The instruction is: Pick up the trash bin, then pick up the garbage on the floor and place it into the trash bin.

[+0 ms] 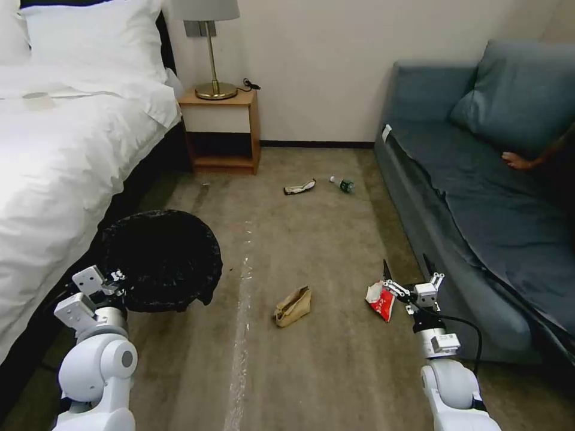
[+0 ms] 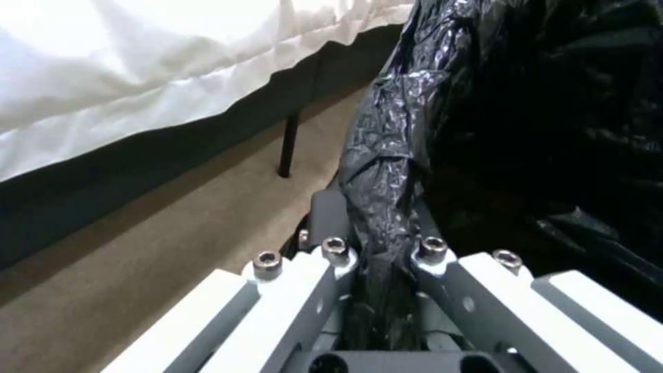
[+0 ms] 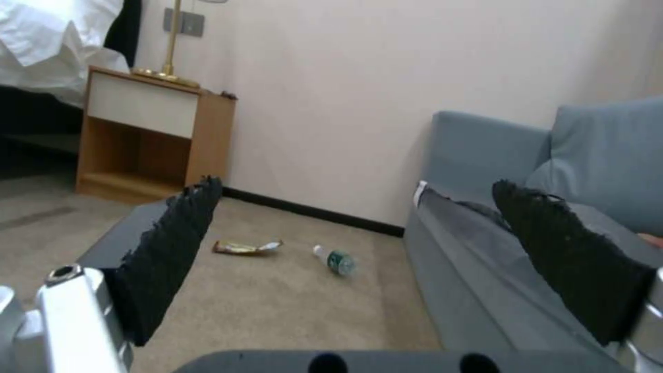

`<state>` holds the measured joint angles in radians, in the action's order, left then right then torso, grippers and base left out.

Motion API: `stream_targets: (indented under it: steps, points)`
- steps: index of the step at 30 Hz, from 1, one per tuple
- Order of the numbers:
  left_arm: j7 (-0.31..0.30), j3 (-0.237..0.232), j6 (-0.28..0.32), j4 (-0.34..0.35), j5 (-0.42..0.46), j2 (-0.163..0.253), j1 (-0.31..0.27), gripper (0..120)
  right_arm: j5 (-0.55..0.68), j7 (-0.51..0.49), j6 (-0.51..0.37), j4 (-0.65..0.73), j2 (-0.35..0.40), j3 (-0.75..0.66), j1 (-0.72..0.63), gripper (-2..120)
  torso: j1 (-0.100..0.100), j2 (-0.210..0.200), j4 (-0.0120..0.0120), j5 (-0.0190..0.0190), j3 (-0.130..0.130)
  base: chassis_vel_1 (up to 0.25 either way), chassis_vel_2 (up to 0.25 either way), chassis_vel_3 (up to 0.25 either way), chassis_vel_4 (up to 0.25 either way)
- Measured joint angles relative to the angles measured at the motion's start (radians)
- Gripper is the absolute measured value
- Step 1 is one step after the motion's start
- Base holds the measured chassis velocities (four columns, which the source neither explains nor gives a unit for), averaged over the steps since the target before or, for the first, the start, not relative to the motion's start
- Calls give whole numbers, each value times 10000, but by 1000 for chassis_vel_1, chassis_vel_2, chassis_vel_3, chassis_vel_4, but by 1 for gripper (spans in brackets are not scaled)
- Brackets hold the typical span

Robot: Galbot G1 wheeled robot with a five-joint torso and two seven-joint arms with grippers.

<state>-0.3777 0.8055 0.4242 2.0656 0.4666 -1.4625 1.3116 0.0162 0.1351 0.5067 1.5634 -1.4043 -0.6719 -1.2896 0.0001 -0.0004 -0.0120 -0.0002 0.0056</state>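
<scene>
- My left end effector (image 2: 376, 259) is clenched on the trash bin (image 1: 160, 258), its fingers pinching the black bag liner folded over the rim; the bin hangs at my left, just beside the bed (image 1: 54, 155).
- My right end effector (image 1: 407, 272) is released, pads (image 3: 173, 248) spread wide with nothing between them.
- The red-and-white snack wrapper (image 1: 381, 299) lies on the floor just beside that right end effector, towards my left of its fingertips, so the right arm is plainly the nearer one for it.
- The wrapper's long axis seems to run roughly away from me, tilted a little; I judge the spread of my fingers should span its short width.
- The crumpled tan paper bag (image 1: 293, 306) lies between my two arms, nearer the right.
- Well ahead, near the nightstand (image 1: 223, 129) and the sofa (image 1: 479, 197), lie the flat gold-and-white wrapper (image 3: 247, 247) and the small bottle (image 3: 334, 259).
</scene>
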Motion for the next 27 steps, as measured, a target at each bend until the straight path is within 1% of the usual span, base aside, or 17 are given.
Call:
stream_targets:
  steps: [7,12,13,15,17,19,23,26,27]
  points:
    - [1,-31,-2,-150,-1,-20,-150,3,10,-28,43,-284,10,9,115,100,1,0,-1,0,0,-65,74,62,-89]
    - [14,-19,-44,-352,1,-19,-258,3,-238,-161,630,-820,5,0,371,100,0,0,-1,0,0,-71,54,70,-57]
    - [14,-19,-44,-352,1,-19,-258,3,-238,-161,630,-820,5,0,371,100,0,0,-1,0,0,-82,51,64,-63]
    - [50,-19,-88,-498,0,-44,-342,3,-524,-250,913,-1130,34,36,571,100,1,0,0,0,1,-45,39,58,-47]
    - [63,-18,-96,-553,-5,-60,-370,3,-655,-368,957,-1243,62,97,664,100,1,0,-1,0,2,0,0,0,0]
    - [105,-33,-102,-668,-95,-104,-442,3,-798,-798,777,-1471,186,380,922,100,1,0,-1,0,1,0,0,0,0]
    - [104,-20,-49,-727,-224,-157,-519,3,-800,-909,454,-1608,295,558,1137,100,1,0,-1,0,0,0,0,0,0]
    - [87,-15,87,-624,-290,-227,-494,3,-85,-1243,-724,-1727,455,963,1423,100,1,0,-1,-1,1,0,0,0,0]
    - [87,-15,87,-624,-290,-227,-494,3,-85,-1243,-724,-1727,455,963,1423,100,1,0,-1,-1,1,0,0,0,0]
